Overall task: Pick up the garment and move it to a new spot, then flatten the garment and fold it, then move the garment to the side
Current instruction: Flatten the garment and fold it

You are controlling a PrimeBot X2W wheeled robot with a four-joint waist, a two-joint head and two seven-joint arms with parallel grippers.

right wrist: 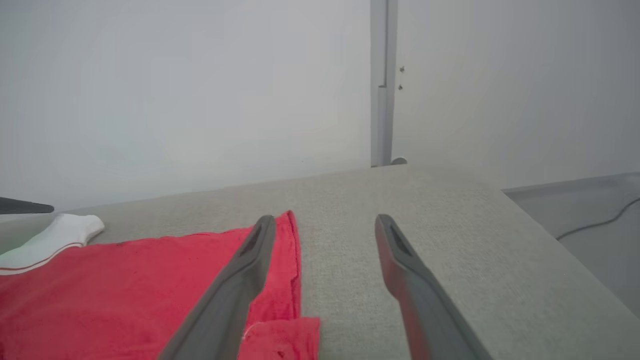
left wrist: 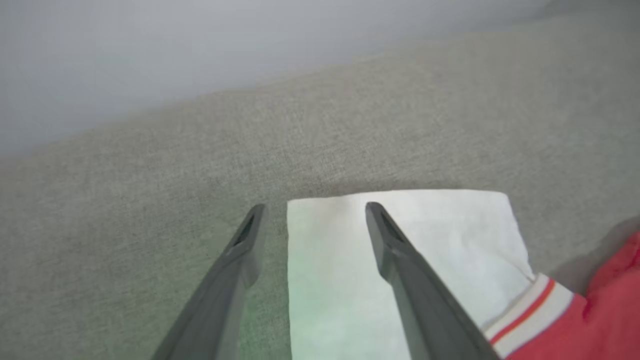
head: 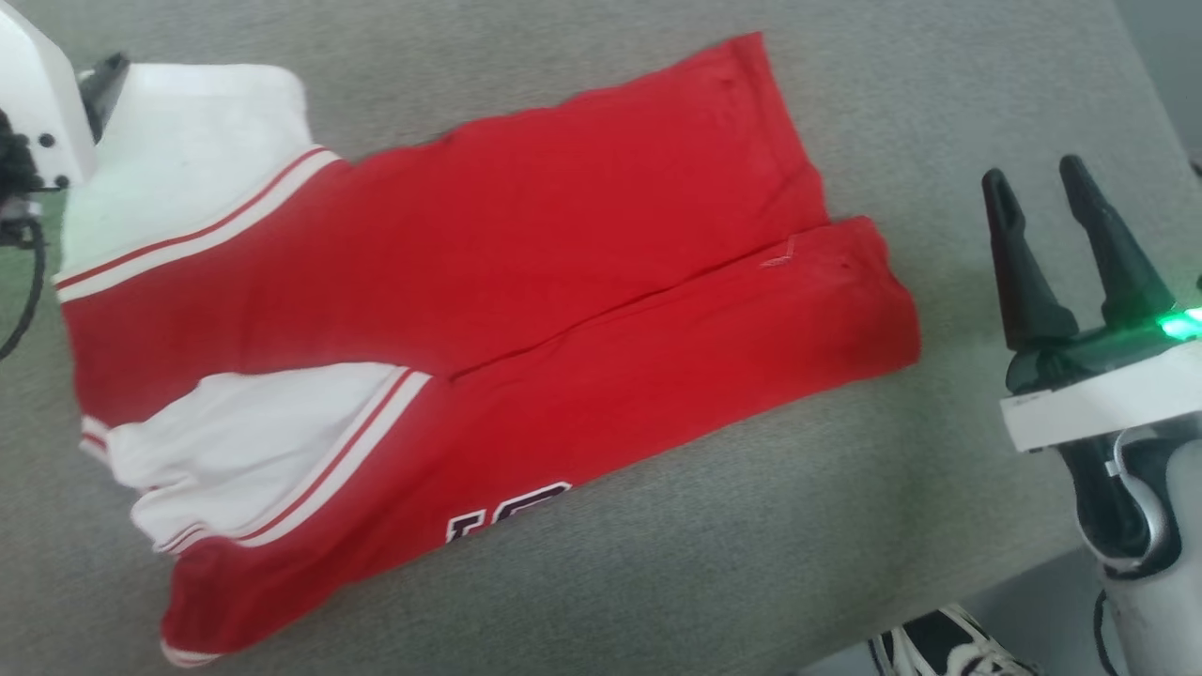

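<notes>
Gaping apart with nothing between them, the jaws of the left gripper (left wrist: 315,214) straddle the outer edge of a white sleeve (left wrist: 450,240). One finger hangs over the sleeve and the other over the bare grey-green surface (left wrist: 125,210) just beside it; whether either tip touches down cannot be told. Past the sleeve-side finger, striped white-and-red trim (left wrist: 530,310) leads into the red body of the garment (head: 526,282). The right gripper (head: 1035,178) is likewise released, its two dark fingers spread and empty, with a green light (head: 1178,324) glowing at their base. It stands off the garment's hem end, apart from the cloth in the head view. In the right wrist view one finger crosses in front of the red hem edge and the other in front of bare surface. Between the two grippers the garment lies flat, only the near side folded in, its edge lying along a line down the garment's length, with the white sleeves at the left gripper's end and the hem toward the right one. A sliver of black, white-outlined lettering peeks out at the folded edge nearest the robot. Beyond the right gripper's fingertips the surface ends before a pale wall (right wrist: 200,100) with a grey post (right wrist: 378,85). To its outer side a cable (right wrist: 600,222) lies on the floor (right wrist: 575,200), and behind its wrist a black-and-white shoe (head: 948,648) shows below the surface's edge.
</notes>
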